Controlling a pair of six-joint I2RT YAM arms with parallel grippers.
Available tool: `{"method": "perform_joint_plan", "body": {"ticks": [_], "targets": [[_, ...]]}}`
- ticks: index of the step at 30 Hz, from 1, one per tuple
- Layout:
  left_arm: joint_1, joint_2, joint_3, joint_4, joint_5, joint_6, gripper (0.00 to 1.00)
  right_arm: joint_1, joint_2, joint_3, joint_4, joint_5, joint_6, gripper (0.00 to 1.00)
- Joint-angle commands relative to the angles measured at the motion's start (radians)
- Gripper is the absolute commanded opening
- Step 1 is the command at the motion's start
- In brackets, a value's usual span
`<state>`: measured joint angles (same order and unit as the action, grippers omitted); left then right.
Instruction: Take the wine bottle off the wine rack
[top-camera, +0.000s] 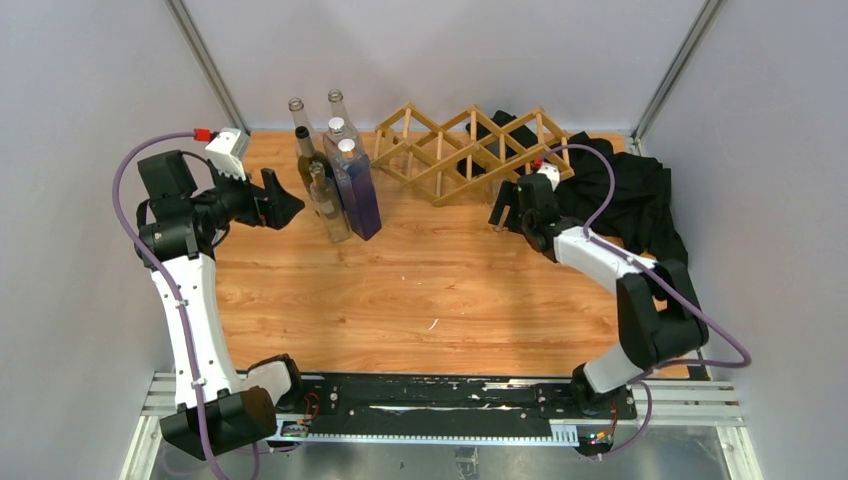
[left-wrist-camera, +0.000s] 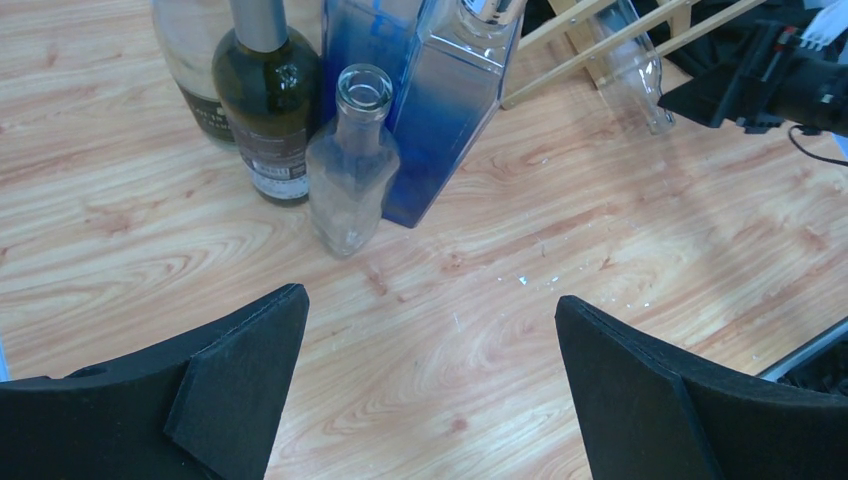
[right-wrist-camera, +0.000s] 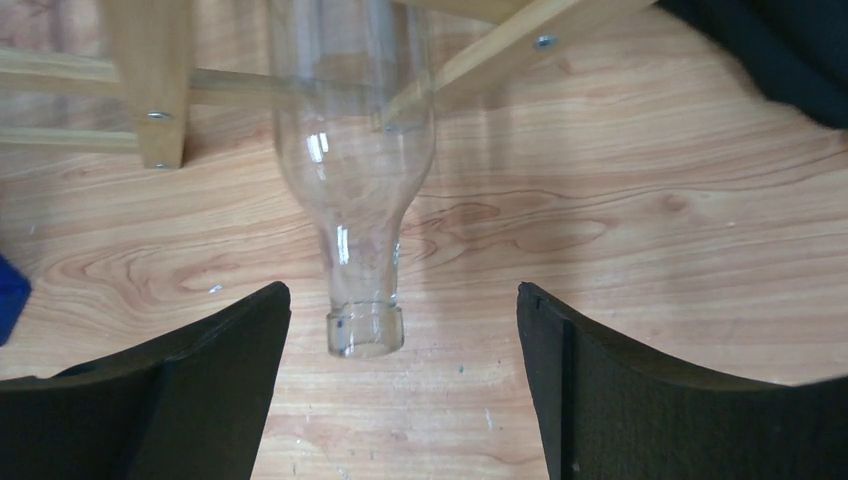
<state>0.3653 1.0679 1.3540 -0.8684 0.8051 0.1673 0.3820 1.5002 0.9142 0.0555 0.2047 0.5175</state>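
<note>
The wine rack (top-camera: 470, 150) is a light wood lattice at the back of the table; its slats also show in the right wrist view (right-wrist-camera: 150, 90). A clear glass wine bottle (right-wrist-camera: 355, 170) lies in the rack, neck sloping down toward the table; it also shows in the left wrist view (left-wrist-camera: 632, 70). My right gripper (right-wrist-camera: 402, 295) is open, and the bottle's mouth sits just ahead of it, nearer the left finger, untouched. In the top view the right gripper (top-camera: 505, 212) is at the rack's front right. My left gripper (top-camera: 285, 205) is open and empty, left of the standing bottles.
A cluster of upright bottles (top-camera: 335, 180) stands left of the rack: a dark green one (left-wrist-camera: 270, 110), a small clear one (left-wrist-camera: 352, 170) and a blue square one (left-wrist-camera: 440, 110). Black cloth (top-camera: 640, 190) lies behind and right of the rack.
</note>
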Motion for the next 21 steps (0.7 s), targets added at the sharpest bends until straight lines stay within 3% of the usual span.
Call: {"method": "perform_joint_plan", "body": {"ticks": [1,13,21], "targets": [[0.007,-0.018,-0.019,0.008,0.025,-0.008,1.0,-0.035,0.079,0.002,0.1,-0.08,0.057,0.85],[0.007,-0.005,0.001,0.008,0.041,-0.022,1.0,-0.038,0.204,-0.007,0.304,-0.076,0.08,0.78],[0.007,0.001,0.006,0.008,0.05,-0.028,1.0,-0.042,0.242,-0.013,0.348,-0.095,0.116,0.64]]}}
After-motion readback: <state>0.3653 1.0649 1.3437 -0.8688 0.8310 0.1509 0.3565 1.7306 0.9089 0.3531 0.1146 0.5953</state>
